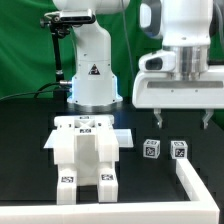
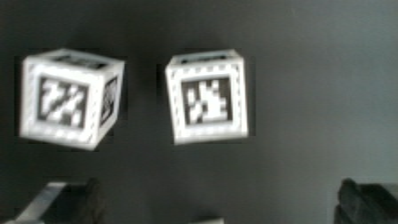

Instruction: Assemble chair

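Observation:
A partly joined white chair body (image 1: 85, 150) of blocky pieces with tag markers lies on the black table at the exterior view's left. Two small white tagged blocks (image 1: 151, 150) (image 1: 179, 149) stand side by side to its right. They also show in the wrist view (image 2: 71, 98) (image 2: 210, 95), apart from each other. My gripper (image 1: 180, 118) hangs above these two blocks, open and empty. In the wrist view my gripper (image 2: 214, 205) shows only its dark fingertips (image 2: 68, 200), spread wide, with nothing between them.
The robot's base (image 1: 92, 70) stands at the back behind the chair body. A raised white rail (image 1: 198, 180) runs along the table's front right corner, close to the small blocks. A green curtain closes the back.

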